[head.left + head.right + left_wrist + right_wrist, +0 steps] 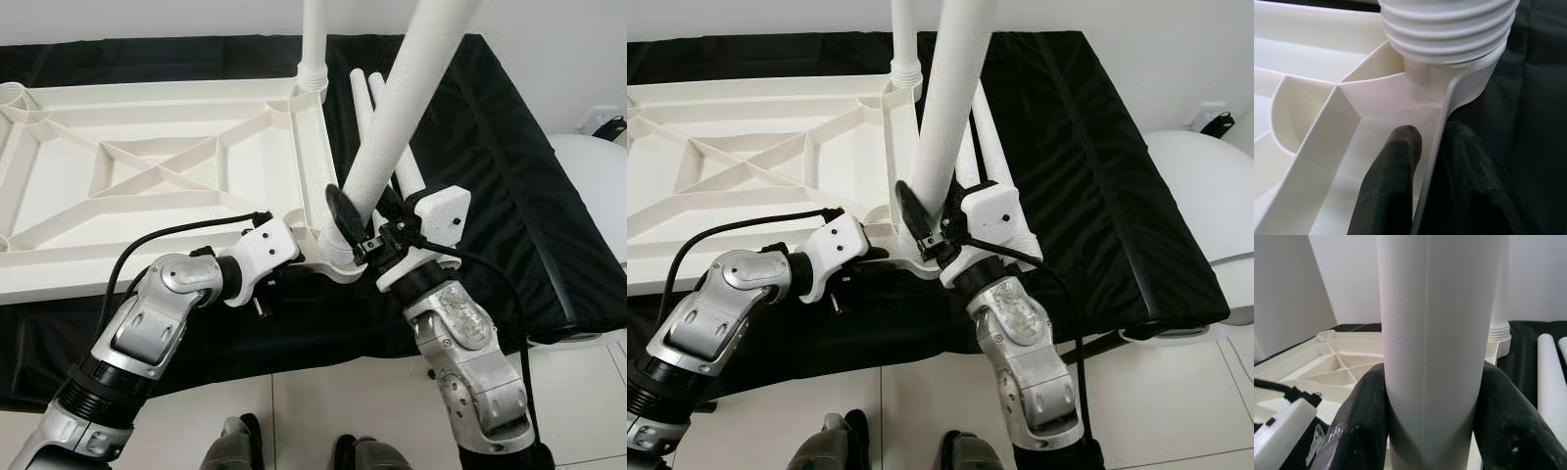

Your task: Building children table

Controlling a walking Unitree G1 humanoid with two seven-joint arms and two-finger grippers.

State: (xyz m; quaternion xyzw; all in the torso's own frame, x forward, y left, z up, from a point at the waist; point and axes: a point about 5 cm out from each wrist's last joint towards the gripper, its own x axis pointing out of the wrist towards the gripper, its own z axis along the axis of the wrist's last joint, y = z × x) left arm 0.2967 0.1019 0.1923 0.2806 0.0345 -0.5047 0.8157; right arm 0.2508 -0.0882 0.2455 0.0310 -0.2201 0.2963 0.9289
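A white plastic tabletop (147,176) lies upside down on a black mat, its ribbed underside up. One white leg (314,44) stands in the far right corner socket. A second white leg (407,98) rises tilted from the near right corner socket (1449,39), its threaded end at the socket. My right gripper (358,230) is shut on this leg just above its base, a finger (1359,426) on each side. My left gripper (1432,142) is shut on the tabletop's near rim beside that socket, one finger (1393,181) inside, one outside.
Two more loose white legs (364,98) lie on the black mat (490,157) right of the tabletop. A white rounded object (598,186) stands at the far right. Pale tiled floor (333,401) runs along the mat's near edge.
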